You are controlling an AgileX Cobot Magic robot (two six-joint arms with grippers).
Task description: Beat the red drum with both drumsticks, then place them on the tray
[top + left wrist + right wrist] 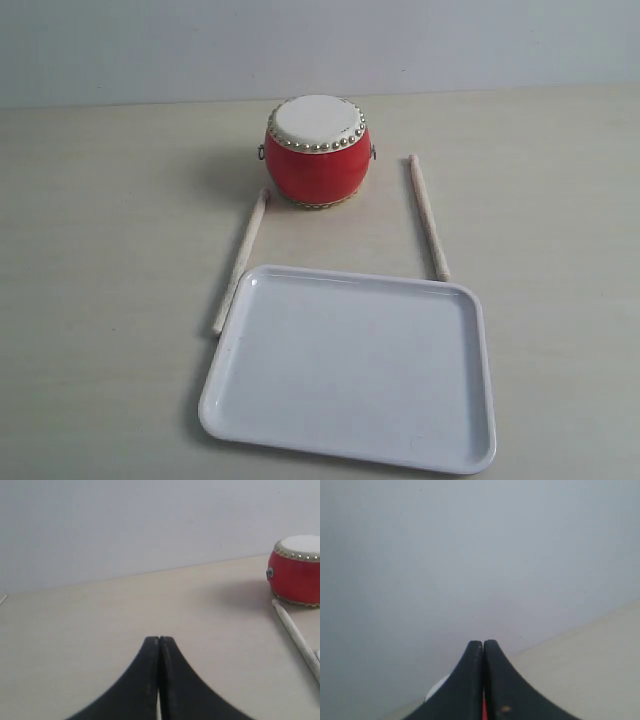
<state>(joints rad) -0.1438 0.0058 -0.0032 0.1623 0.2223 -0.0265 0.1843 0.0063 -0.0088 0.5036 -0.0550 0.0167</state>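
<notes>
The red drum (318,150) stands upright at the back middle of the table, cream skin up. One drumstick (240,262) lies to its left and the other drumstick (428,216) to its right, both flat on the table. In front of them the white tray (350,366) holds nothing. Neither arm shows in the exterior view. My left gripper (159,639) is shut and holds nothing; the drum (296,570) and a drumstick (296,635) sit off to its side. My right gripper (483,643) is shut too, with a sliver of the drum (483,707) showing behind its jaws.
The pale table (100,250) runs back to a plain grey wall (320,45). The left drumstick's near end lies beside the tray's left edge.
</notes>
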